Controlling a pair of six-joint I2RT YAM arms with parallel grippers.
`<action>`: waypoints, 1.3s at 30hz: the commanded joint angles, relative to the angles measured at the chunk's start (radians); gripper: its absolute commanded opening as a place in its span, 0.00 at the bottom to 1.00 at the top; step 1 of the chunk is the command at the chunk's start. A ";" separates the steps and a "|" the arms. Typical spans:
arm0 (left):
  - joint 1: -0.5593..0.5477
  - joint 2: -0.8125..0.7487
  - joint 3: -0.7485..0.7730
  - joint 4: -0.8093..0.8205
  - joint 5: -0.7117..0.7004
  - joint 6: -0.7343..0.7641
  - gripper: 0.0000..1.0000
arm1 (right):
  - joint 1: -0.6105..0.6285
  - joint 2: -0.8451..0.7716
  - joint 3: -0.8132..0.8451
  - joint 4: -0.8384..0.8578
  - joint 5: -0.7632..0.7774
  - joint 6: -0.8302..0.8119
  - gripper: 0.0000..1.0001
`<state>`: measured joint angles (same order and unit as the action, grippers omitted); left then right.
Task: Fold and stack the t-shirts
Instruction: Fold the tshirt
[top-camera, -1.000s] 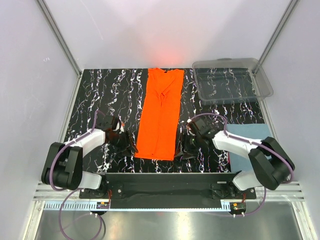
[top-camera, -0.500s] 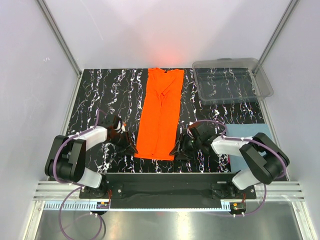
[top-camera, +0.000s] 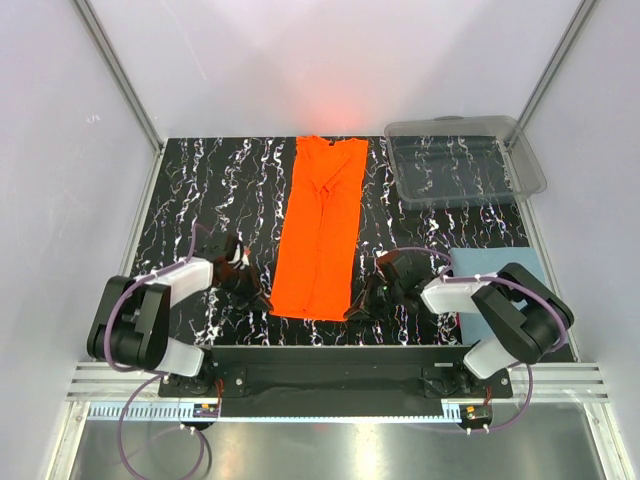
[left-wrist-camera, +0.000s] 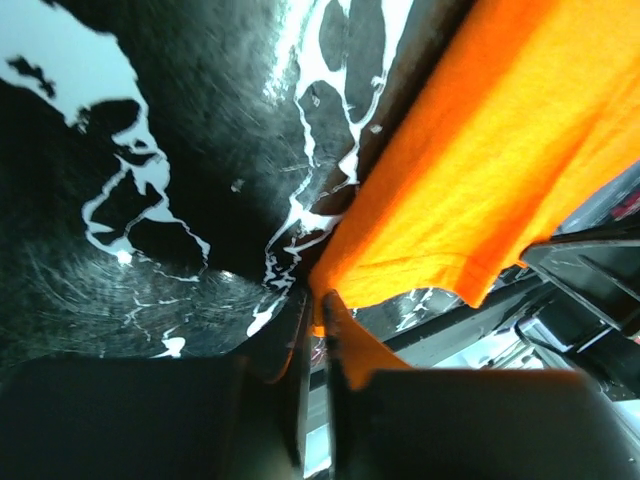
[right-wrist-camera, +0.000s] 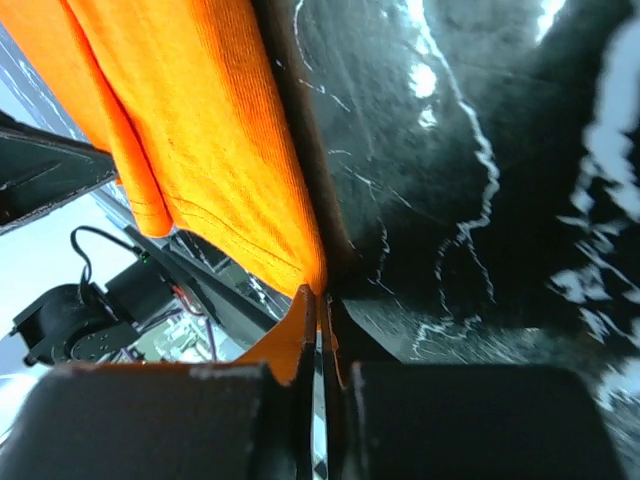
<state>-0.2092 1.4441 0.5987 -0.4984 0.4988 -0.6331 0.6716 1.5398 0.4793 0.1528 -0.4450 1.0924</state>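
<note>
Left gripper: the left gripper (top-camera: 255, 295) is down at the table surface on the near left corner of the orange t-shirt (top-camera: 318, 235). Its jaws are drawn together to a thin slit.
Left grip: the left wrist view shows the left gripper (left-wrist-camera: 315, 300) pinching the hem corner of the orange t-shirt (left-wrist-camera: 500, 170), with orange cloth running down between the two dark fingers.
Right gripper: the right gripper (top-camera: 358, 308) is low at the near right corner of the same shirt, jaws pressed nearly flat together.
Right grip: in the right wrist view the right gripper (right-wrist-camera: 320, 295) meets the corner of the orange t-shirt (right-wrist-camera: 200, 130), and orange shows along the inner face of one finger, so the corner is nipped.
Orange t-shirt: it lies as a long narrow strip down the middle of the black marbled table (top-camera: 220, 190), with its far end near the back edge and its near end between the two grippers.
Blue-grey t-shirt: the blue-grey t-shirt (top-camera: 480, 260) lies flat at the near right of the table, partly under the right arm, well apart from the orange one.
Clear bin: the clear bin (top-camera: 450, 126) stands at the far right corner.
Top view only: it shows the whole strip, both arms, the bin and the blue-grey shirt; the grippers are too small and dark there to read the jaws.
Wrist views only: they show the pinch at each corner, the stitched hem and a doubled layer of cloth at the near end.
</note>
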 joint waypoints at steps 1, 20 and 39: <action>-0.002 -0.033 -0.076 0.026 -0.056 -0.023 0.01 | 0.011 -0.043 -0.048 -0.068 0.117 -0.022 0.00; -0.252 -0.486 -0.396 0.205 -0.020 -0.436 0.00 | 0.010 -0.394 -0.145 -0.420 0.135 -0.173 0.00; -0.222 -0.159 0.183 0.103 -0.048 -0.327 0.00 | -0.274 -0.218 0.414 -0.693 0.086 -0.515 0.00</action>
<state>-0.5045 1.1751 0.6304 -0.4004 0.4465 -1.0649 0.4747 1.2240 0.7433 -0.5144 -0.3279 0.7322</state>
